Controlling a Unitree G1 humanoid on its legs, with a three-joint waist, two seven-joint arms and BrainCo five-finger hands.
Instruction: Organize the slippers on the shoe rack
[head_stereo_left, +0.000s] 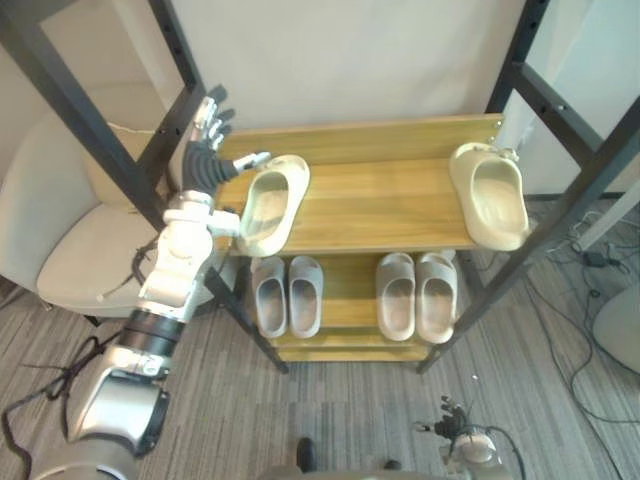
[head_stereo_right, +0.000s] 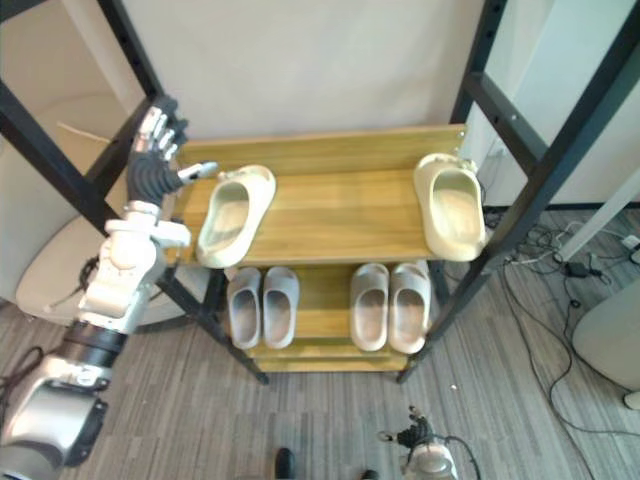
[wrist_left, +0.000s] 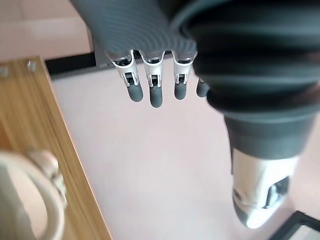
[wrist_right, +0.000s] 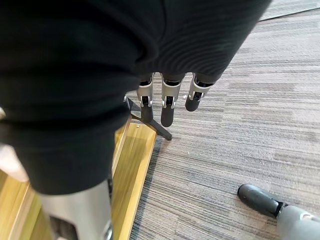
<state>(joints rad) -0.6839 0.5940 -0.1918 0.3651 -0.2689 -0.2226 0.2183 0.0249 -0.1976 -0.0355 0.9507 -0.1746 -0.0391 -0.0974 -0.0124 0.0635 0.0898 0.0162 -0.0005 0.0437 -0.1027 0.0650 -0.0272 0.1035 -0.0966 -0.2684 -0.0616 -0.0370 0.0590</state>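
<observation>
The nearer pale slipper (head_stereo_left: 272, 205) was found on the shoe rack's (head_stereo_left: 380, 200) top shelf, long axis lying 1 to 7 o'clock, just at 4 o'clock of the left hand (head_stereo_left: 205, 150), which was held wide with nothing grasped.

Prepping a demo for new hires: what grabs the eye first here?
On the top shelf, the cream left slipper lies angled, far from the right slipper at the other end. The open left hand is raised beside the left slipper. Below, grey slipper pairs fill the lower shelf.
</observation>
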